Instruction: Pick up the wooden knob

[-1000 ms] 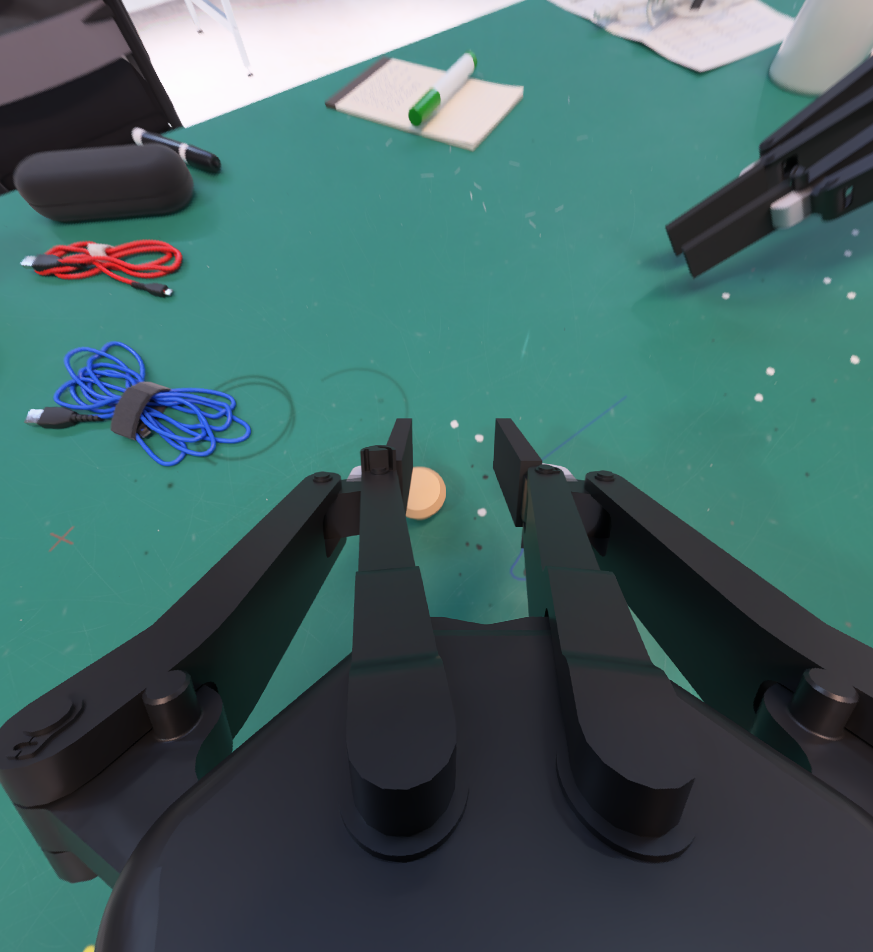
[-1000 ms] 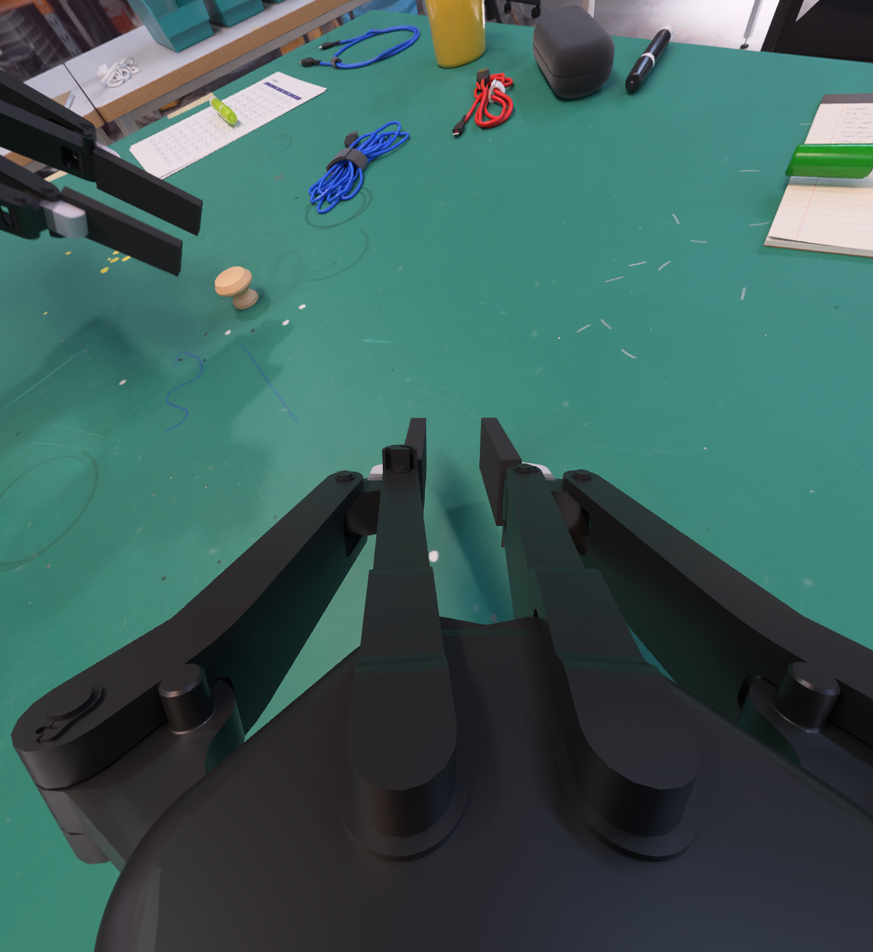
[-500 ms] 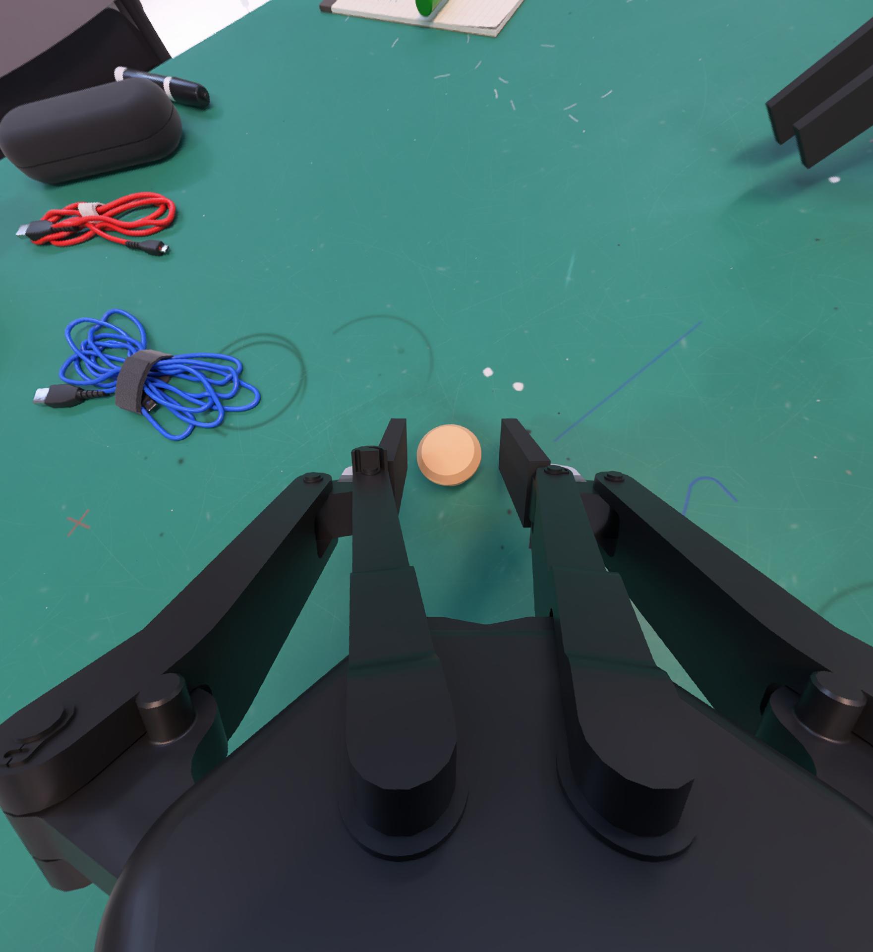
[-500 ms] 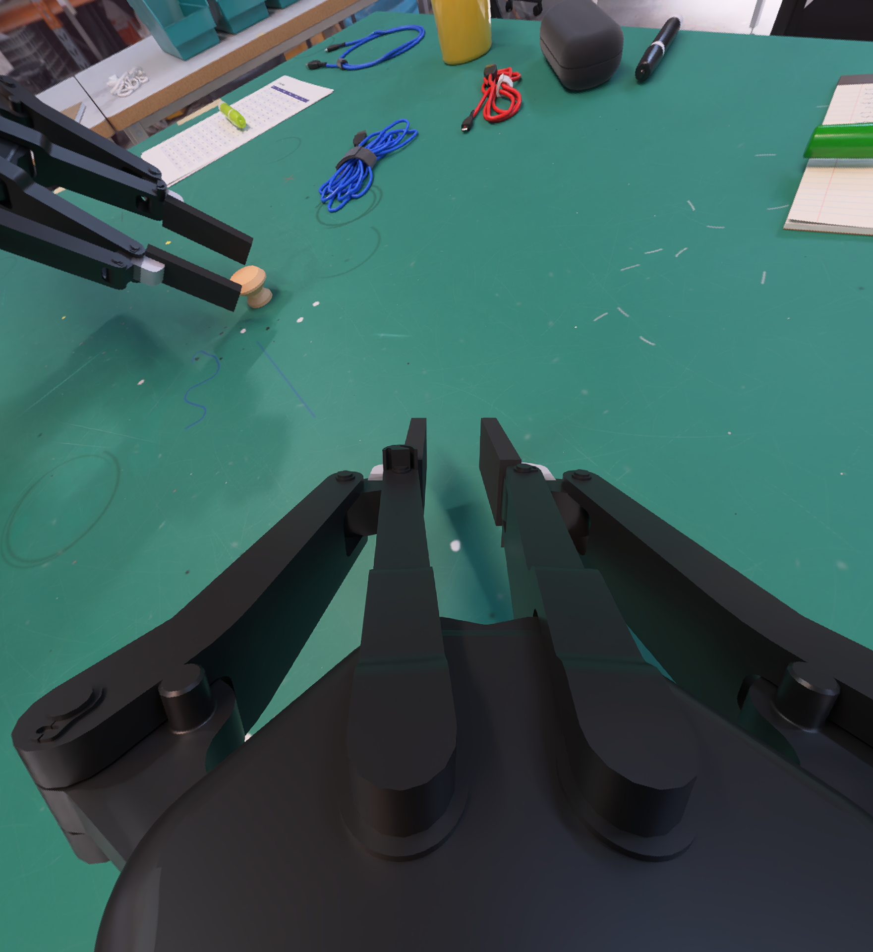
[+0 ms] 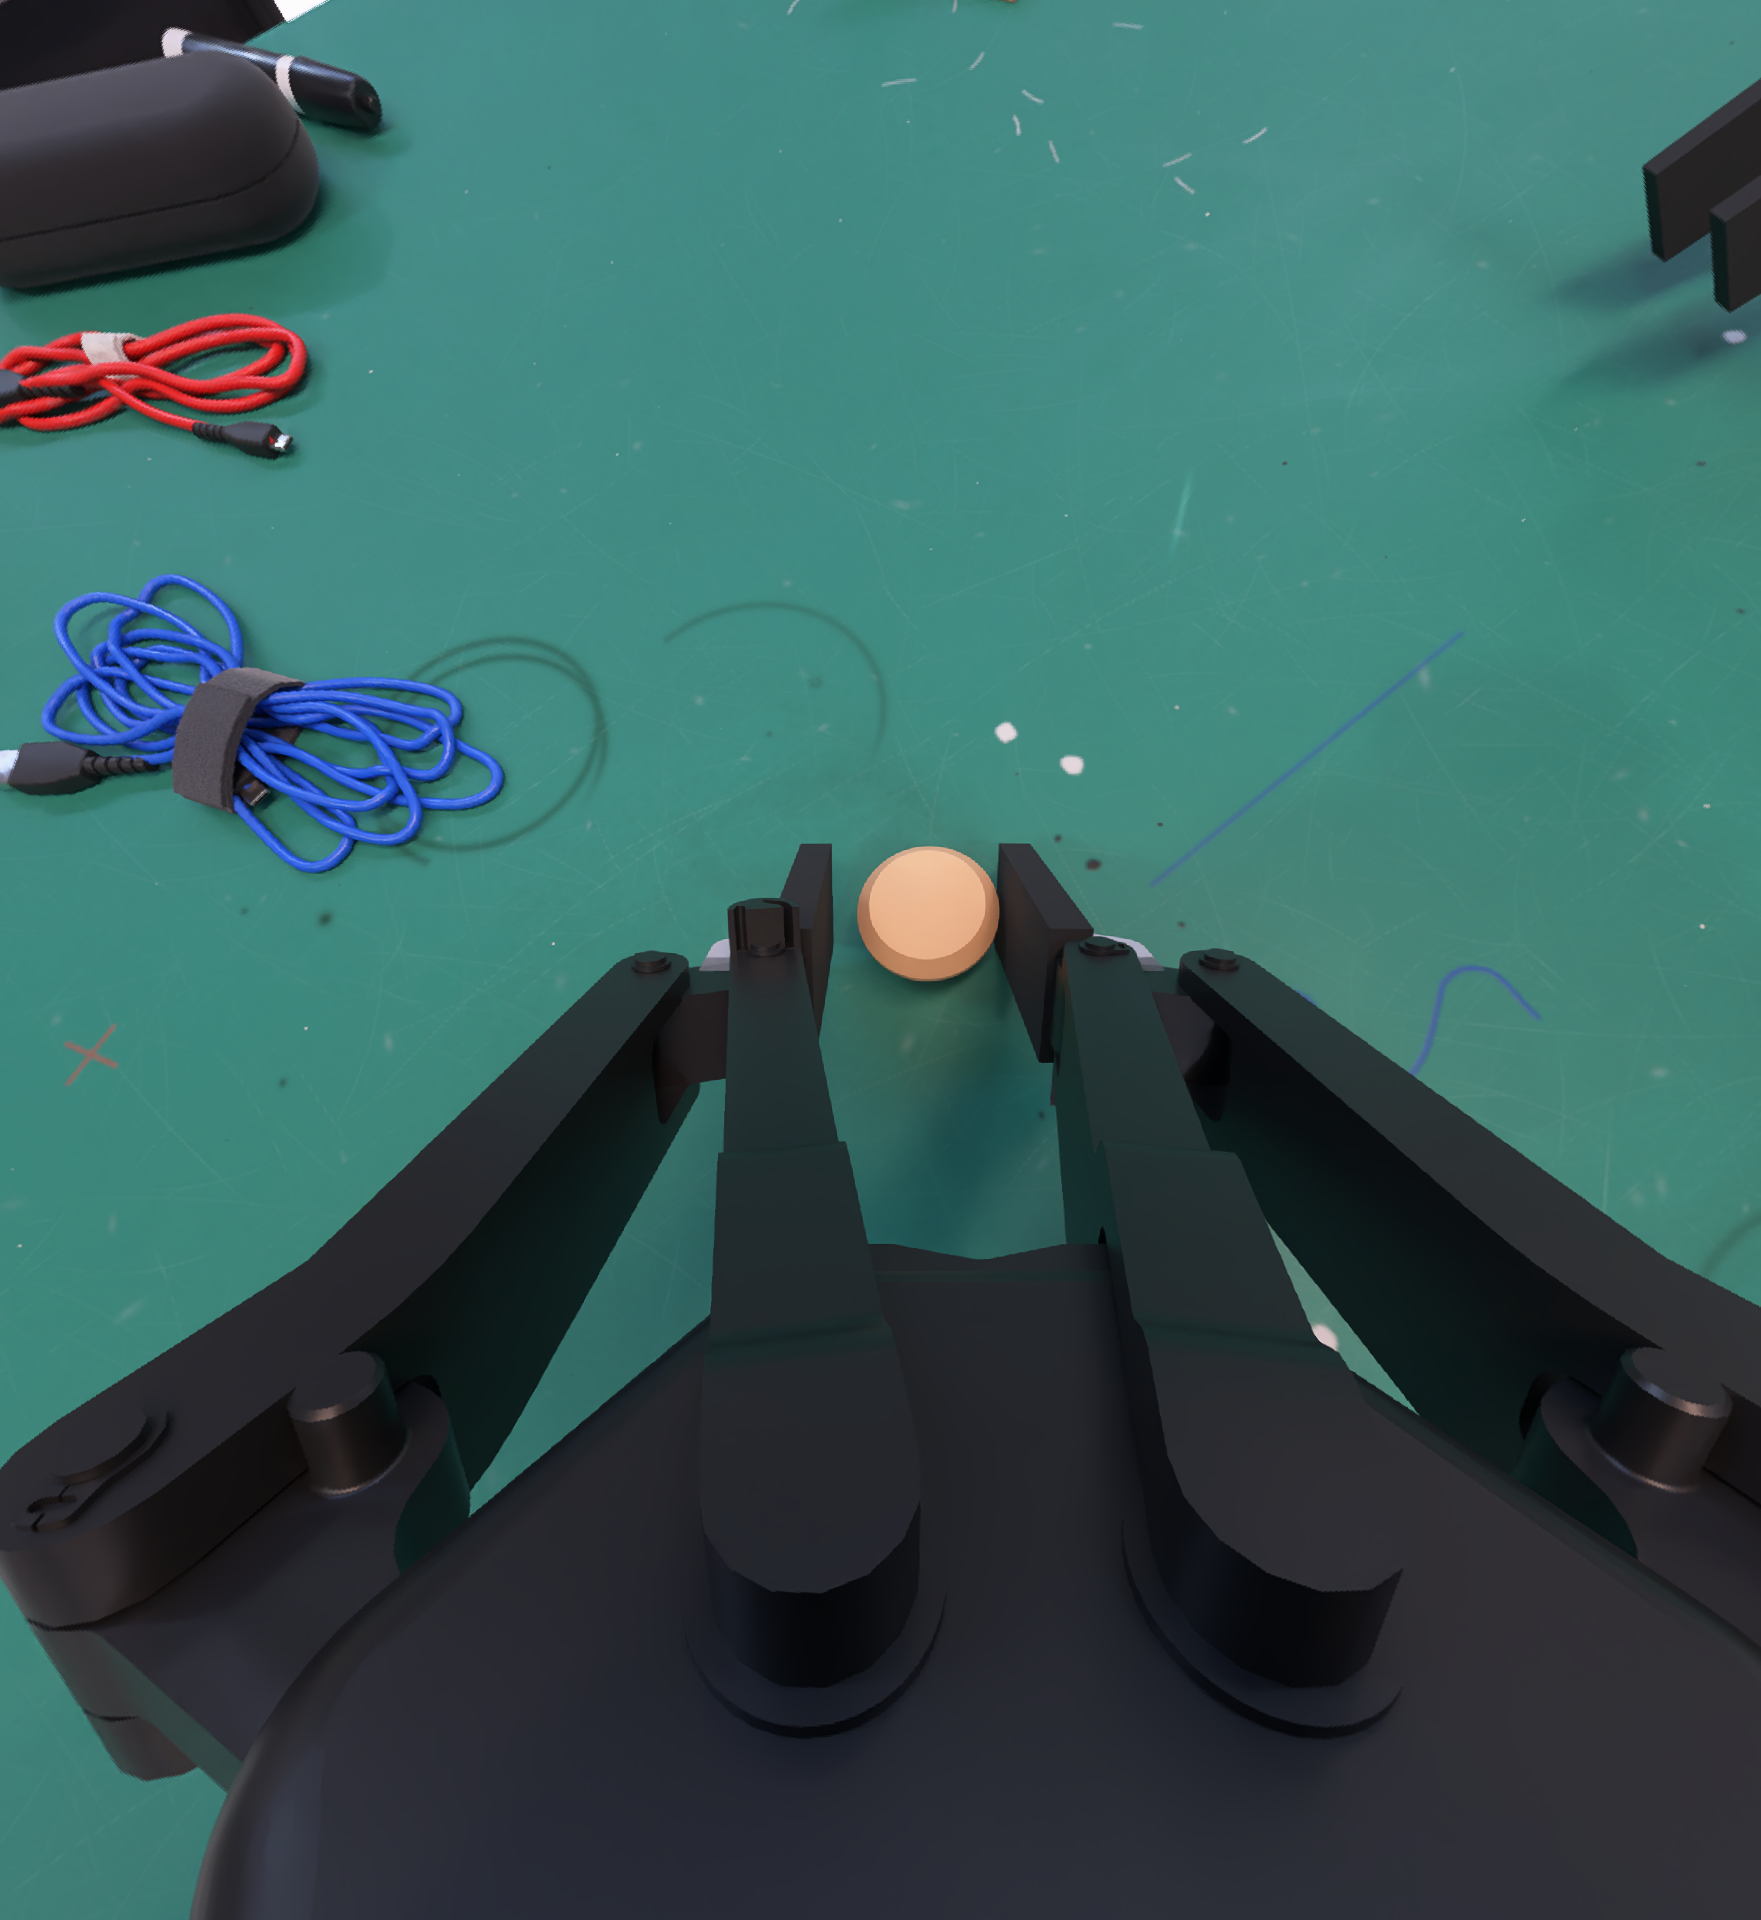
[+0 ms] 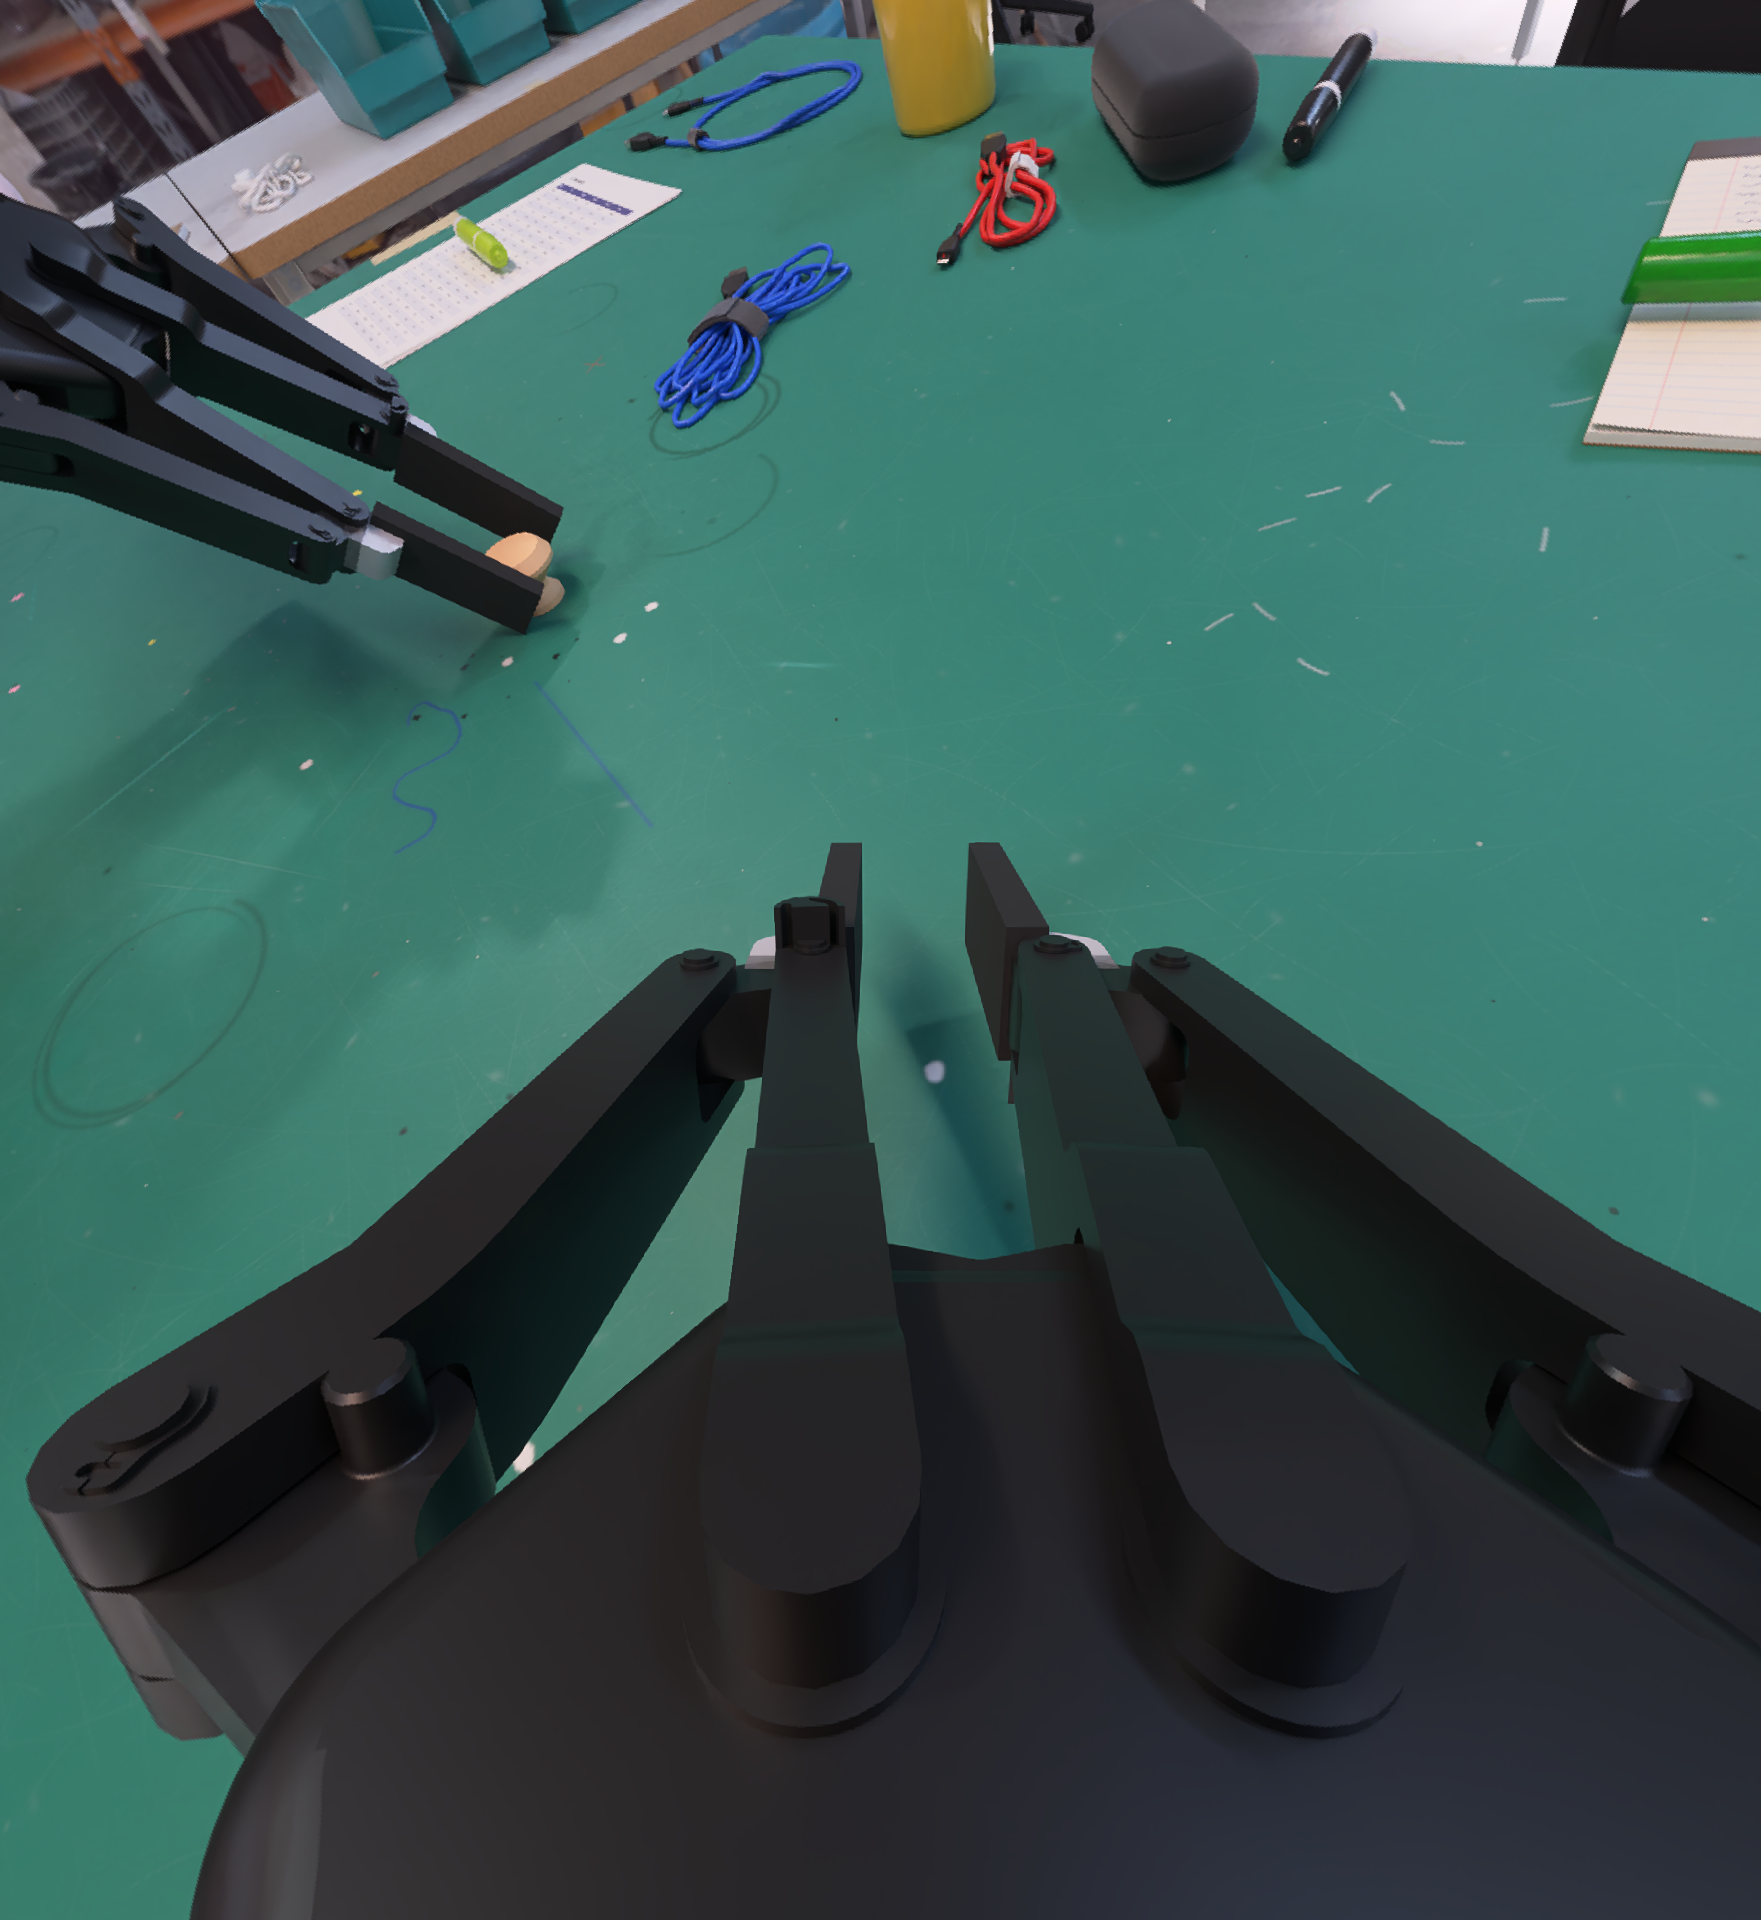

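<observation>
We look across a green table [image 6: 1115, 675] whose far edge runs along the top of the right wrist view, with bare surface filling the frame's centre and right. Clutter keeps to the margins: a lined notepad [image 6: 1728, 374] at right, a dark case [image 5: 107, 166] and a yellow cup [image 6: 936, 62] at the top, a blue cable bundle [image 5: 263, 727] and a red cable [image 5: 143, 374] at the left of the left wrist view.

Our left gripper [image 5: 915, 904] sits low at centre frame, its 2 fingers spread around the wooden knob [image 5: 926, 912], which stands on the table between them. The right finger looks to touch the knob's cap; a thin gap shows on the left.

Our right gripper [image 6: 914, 894] hangs over bare table, well apart from the knob, fingers parted with nothing between them.
</observation>
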Controlling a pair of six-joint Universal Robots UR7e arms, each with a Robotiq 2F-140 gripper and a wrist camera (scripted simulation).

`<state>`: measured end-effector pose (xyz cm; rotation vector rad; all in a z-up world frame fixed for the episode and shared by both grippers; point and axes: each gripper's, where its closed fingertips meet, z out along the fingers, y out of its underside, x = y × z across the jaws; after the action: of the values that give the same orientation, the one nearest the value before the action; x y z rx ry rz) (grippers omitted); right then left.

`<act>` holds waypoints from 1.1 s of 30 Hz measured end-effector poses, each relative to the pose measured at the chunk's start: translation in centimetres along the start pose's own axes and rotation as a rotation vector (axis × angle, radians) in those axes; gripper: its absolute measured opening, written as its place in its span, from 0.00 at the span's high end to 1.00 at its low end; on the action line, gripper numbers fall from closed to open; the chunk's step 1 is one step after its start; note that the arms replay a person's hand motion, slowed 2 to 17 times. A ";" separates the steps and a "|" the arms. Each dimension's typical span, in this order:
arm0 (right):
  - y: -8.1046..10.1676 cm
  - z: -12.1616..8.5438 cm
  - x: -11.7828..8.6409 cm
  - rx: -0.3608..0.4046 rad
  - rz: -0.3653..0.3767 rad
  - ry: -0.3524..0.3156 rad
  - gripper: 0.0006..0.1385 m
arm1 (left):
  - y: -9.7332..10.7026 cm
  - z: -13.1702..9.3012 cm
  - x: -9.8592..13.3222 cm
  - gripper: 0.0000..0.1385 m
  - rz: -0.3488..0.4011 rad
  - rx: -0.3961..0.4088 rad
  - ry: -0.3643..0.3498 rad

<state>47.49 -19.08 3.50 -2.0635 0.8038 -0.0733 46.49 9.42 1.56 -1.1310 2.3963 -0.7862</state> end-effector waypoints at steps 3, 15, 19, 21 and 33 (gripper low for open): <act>0.1 0.0 -0.1 -0.001 0.006 -0.008 0.81 | 0.0 0.0 0.0 0.72 -0.009 0.000 0.010; -0.2 -0.2 -0.9 0.014 -0.021 -0.045 0.82 | -0.3 -0.2 0.7 0.75 0.004 -0.001 -0.003; -0.6 -0.1 -1.6 0.028 -0.033 -0.075 0.83 | -1.2 -0.8 1.4 0.75 0.016 0.040 -0.015; -1.0 -0.1 -2.1 0.041 -0.039 -0.094 0.84 | -2.0 -1.2 1.8 0.75 0.018 0.073 -0.018; -6.3 -0.4 -7.4 0.233 0.046 -0.283 0.86 | -11.4 -4.4 8.4 0.75 0.063 0.403 0.013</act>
<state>44.77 -12.76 10.33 -1.7848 0.6353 0.1424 45.61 -1.71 11.30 -0.8839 2.1371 -1.1892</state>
